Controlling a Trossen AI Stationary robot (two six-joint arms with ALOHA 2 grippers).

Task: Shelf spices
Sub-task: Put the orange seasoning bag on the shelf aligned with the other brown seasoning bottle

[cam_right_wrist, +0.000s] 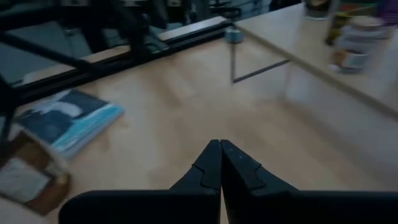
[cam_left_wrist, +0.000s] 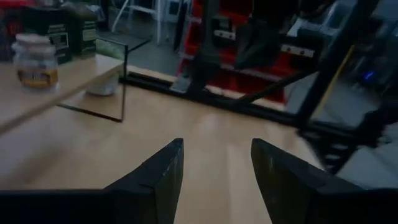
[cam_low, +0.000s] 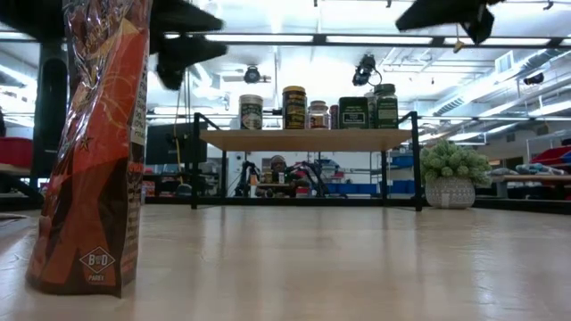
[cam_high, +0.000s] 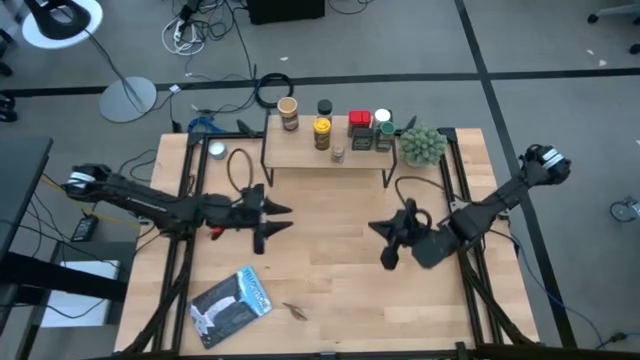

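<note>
Hovering high over bare wood, your left gripper (cam_high: pixel 272 222) has its fingers parted with nothing between them, and your right gripper (cam_high: pixel 385 240) is clenched on nothing. Neither holds a jar.

From either gripper, the shelf (cam_high: pixel 300 155) lies toward 12 o'clock on the high view, its long axis running 9 to 3 across the far half of the table (cam_high: pixel 330 290). The spices (cam_high: pixel 322 133) all appear to stand on it already: a tan-lidded jar (cam_high: pixel 288 113) at the 9 o'clock end, a black-lidded jar (cam_high: pixel 324 107) behind the yellow jar, a small pale jar (cam_high: pixel 338 153) near the front edge, then the red tin (cam_high: pixel 360 122) and green tins (cam_high: pixel 384 138) toward 3 o'clock. Your left gripper sits slightly nearer the shelf; I judge no jar is left to fetch on the tabletop.

A blue-white packet (cam_high: pixel 232 303) lies at 7 o'clock near the front edge, and a potted plant (cam_high: pixel 424 146) stands just beside the shelf's 3 o'clock end. In the low view a tall orange bag (cam_low: pixel 94 152) stands very close to the lens.

Beyond the table you see grey floor, cables and a lamp base (cam_high: pixel 127 98).
</note>
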